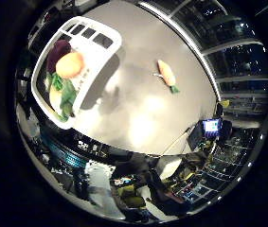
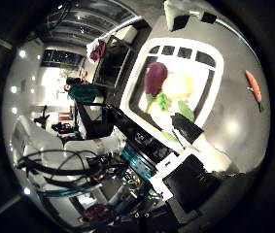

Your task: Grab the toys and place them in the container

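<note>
Hand (image 2: 195,145) showed only in part in the thumb side view: a black-tipped finger (image 2: 185,127) and white and black body parts, reaching over the rim of the container. Fingers looked fairly straight and held nothing, though little of them was visible. Hand was up above the table, well clear of the surface.

White container (image 1: 102,52), a basket with slotted handle openings at one end, sat on the grey table (image 1: 138,104) near one edge. Inside it: a purple eggplant toy (image 1: 58,51), an orange round toy (image 1: 70,65) touching the eggplant, green leafy toy parts (image 1: 66,92) beside and under them, and a pale yellowish toy (image 1: 55,97) partly hidden below the greens.

One carrot toy (image 1: 165,73), orange with a green tip, lay flat on the bare table, well apart from the container, toward the far edge.
</note>
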Tool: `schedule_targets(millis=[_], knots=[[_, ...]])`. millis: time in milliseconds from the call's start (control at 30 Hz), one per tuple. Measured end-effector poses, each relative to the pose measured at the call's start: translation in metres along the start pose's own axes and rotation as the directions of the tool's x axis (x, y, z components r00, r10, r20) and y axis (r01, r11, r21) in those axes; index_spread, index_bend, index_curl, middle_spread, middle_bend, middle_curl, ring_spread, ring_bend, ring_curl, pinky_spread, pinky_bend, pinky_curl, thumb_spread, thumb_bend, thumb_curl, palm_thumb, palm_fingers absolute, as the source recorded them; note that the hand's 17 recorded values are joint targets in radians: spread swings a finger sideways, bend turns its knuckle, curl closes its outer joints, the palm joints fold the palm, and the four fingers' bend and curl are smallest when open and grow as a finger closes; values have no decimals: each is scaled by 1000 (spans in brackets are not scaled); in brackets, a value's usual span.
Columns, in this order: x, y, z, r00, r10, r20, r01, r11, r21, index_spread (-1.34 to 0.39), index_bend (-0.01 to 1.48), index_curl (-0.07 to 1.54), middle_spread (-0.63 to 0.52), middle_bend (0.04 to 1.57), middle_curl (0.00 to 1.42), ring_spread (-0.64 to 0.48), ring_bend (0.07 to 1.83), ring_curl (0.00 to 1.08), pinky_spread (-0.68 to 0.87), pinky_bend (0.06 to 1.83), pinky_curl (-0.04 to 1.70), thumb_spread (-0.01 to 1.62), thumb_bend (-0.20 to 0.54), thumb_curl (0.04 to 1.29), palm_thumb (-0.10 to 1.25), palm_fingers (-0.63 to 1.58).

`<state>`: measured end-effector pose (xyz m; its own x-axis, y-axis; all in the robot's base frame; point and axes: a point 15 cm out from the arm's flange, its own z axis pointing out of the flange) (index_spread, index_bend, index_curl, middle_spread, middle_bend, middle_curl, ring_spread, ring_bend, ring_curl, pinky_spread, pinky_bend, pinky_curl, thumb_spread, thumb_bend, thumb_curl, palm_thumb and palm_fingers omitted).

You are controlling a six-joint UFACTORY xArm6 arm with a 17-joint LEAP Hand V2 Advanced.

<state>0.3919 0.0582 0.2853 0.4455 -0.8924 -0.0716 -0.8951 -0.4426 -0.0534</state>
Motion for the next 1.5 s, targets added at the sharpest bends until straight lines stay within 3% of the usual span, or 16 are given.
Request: schedule_targets(millis=[300, 533, 700, 900, 1100, 1233, 1500], knots=[[143, 76, 15, 975, -24, -219, -18, 981, -191, -451, 177, 350, -39, 236, 295, 79, 366, 170, 380, 328, 345, 973, -22, 497, 892, 188], [207, 134, 42, 977, 12, -214, -79, 949, -304, -453, 168, 325, -39, 190, 301, 88, 324, 184, 376, 333, 335, 959, -22, 489, 911, 169], [232, 142, 58, 975, 49, -216, -115, 946, -303, -441, 158, 309, -38, 193, 306, 93, 308, 196, 376, 340, 328, 967, -30, 476, 886, 158], [249, 114, 68, 968, 111, -224, -166, 955, -246, -409, 147, 281, -23, 214, 321, 108, 309, 214, 379, 356, 325, 989, -27, 458, 825, 158], [252, 60, 76, 956, 223, -192, -256, 952, -166, -361, 144, 261, -6, 244, 333, 120, 325, 228, 386, 371, 320, 1013, -29, 446, 773, 183], [249, 19, 83, 932, 329, -154, -347, 931, -113, -304, 149, 258, 18, 259, 336, 134, 349, 237, 402, 392, 319, 1037, -31, 420, 713, 214], [249, -31, 115, 874, 465, -141, -483, 862, -153, -259, 159, 267, 70, 245, 330, 184, 343, 235, 418, 393, 309, 1051, -26, 390, 658, 197]])
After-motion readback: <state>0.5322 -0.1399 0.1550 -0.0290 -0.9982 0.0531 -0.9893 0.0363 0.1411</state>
